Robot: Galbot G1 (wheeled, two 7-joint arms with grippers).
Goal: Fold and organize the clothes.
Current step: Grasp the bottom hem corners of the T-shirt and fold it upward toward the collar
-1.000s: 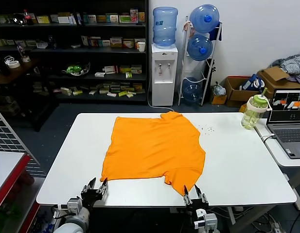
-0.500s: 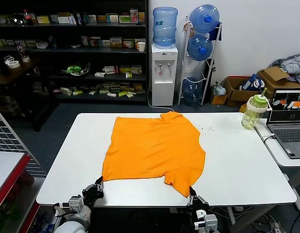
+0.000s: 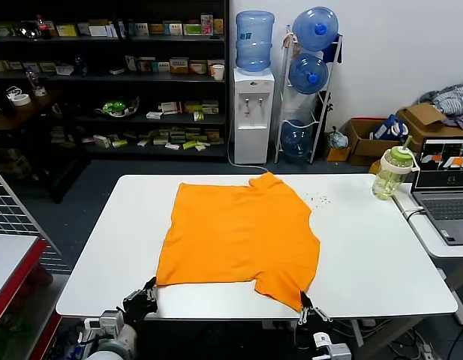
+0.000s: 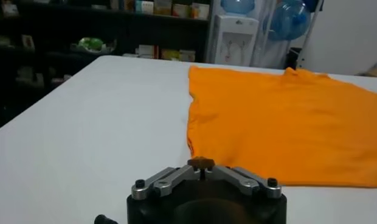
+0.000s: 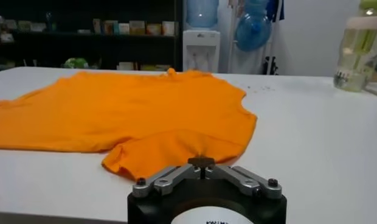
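The orange T-shirt [image 3: 239,232] lies spread flat on the white table [image 3: 374,255], with no lettering showing. My left gripper [image 3: 145,296] is at the table's front edge, shut on the shirt's near left corner; in the left wrist view its tips [image 4: 201,163] pinch the corner of the orange fabric [image 4: 286,115]. My right gripper [image 3: 308,307] is at the front edge too, shut on the near right corner by the sleeve. In the right wrist view its tips [image 5: 201,162] hold a puckered fold of the shirt [image 5: 134,109].
A green-lidded bottle [image 3: 392,172] stands at the table's far right corner, also seen as the bottle [image 5: 359,52] in the right wrist view. A laptop [image 3: 445,199] sits on a side table to the right. Shelves and a water dispenser [image 3: 254,105] stand behind.
Both grippers have closed on the shirt's near corners. The near right corner has been drawn toward the table's front edge and slightly right, stretching that side.
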